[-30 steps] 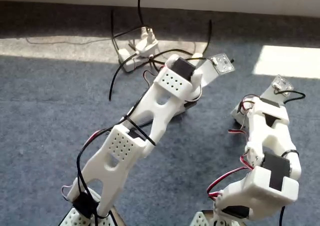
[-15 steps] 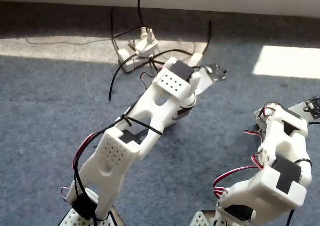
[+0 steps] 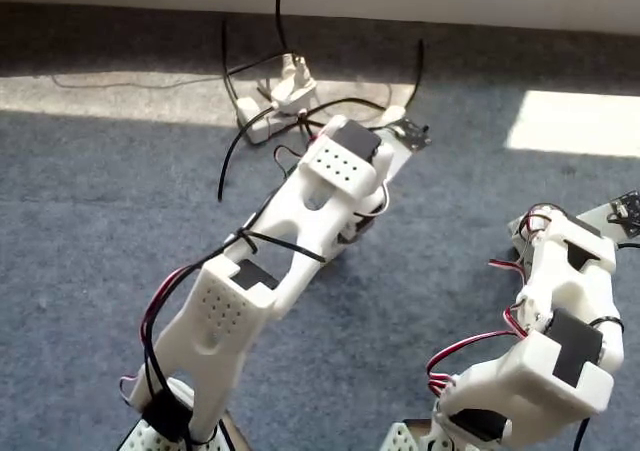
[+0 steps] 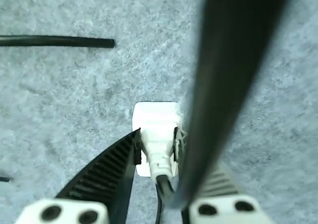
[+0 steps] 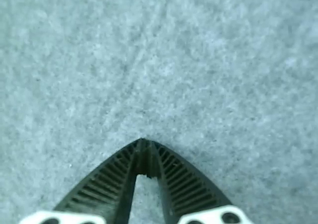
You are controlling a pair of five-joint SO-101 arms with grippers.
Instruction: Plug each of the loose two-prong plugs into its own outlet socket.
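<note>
Left gripper [image 4: 156, 137], in its own wrist view, was clamped on a white plug [image 4: 156, 117]. One ribbed black finger [image 4: 107, 169] pressed one side of the plug body and the other finger [image 4: 213, 182] pressed the opposite side. The plug's dark cord [image 4: 164, 186] ran back between the fingers. The plug sat low over the grey-blue carpet [image 4: 74, 95]; I could not tell whether it touched the carpet. A thick black cable [image 4: 223, 85] crossed close in front of the lens, and the cut end of a thinner black cable [image 4: 54, 41] lay on the carpet well apart from the plug.

In the right wrist view, the right gripper [image 5: 144, 152] was clenched, its fingertips meeting with nothing between them, above bare carpet [image 5: 149, 60].

In the high view, the left arm [image 3: 300, 211] stretched far out across the carpet, its end near a white power strip [image 3: 262, 119] by the far wall. Loose black cables [image 3: 232, 151] looped around that strip. The right arm [image 3: 560, 301] was folded back at the near right, well apart from the strip. A sunlit patch [image 3: 570, 121] lay on the carpet beyond it.
</note>
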